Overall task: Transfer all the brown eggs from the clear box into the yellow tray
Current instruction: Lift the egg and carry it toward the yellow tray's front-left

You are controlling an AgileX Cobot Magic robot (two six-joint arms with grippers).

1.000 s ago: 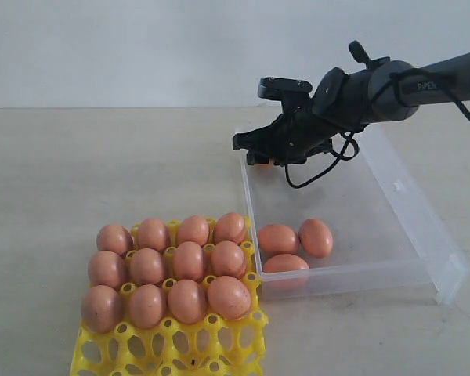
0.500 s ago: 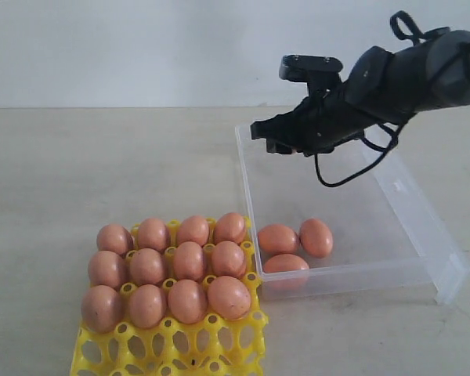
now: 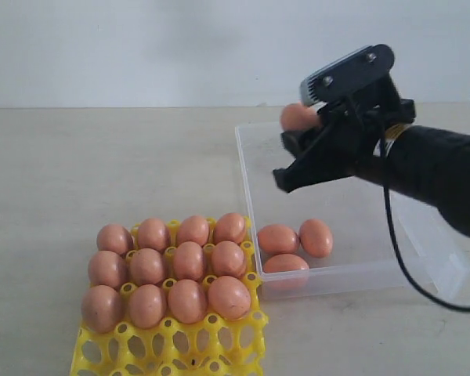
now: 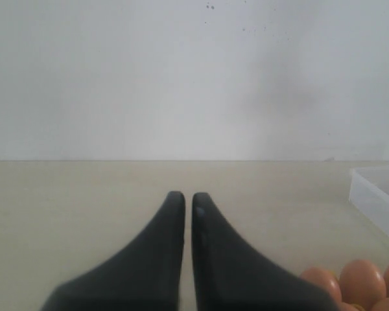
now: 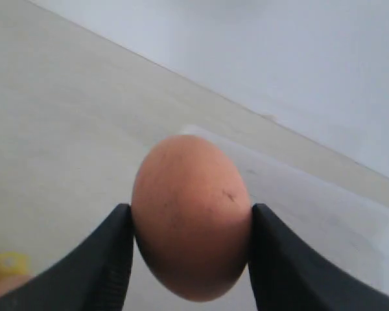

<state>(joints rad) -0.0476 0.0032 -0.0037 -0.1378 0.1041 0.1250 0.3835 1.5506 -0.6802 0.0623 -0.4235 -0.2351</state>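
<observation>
Where the right gripper [image 5: 190,220] sits upper right, you see it grasping one brown egg [image 3: 298,117] above the clear box [image 3: 352,227]; twelve more eggs [image 3: 188,261] fill the yellow tray [image 3: 172,352], lower left. Left gripper [image 4: 188,201]: clenched, empty.

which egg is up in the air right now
The egg pinched in the right claw. Three others lie on the box floor; the rest sit in tray cups.
</observation>
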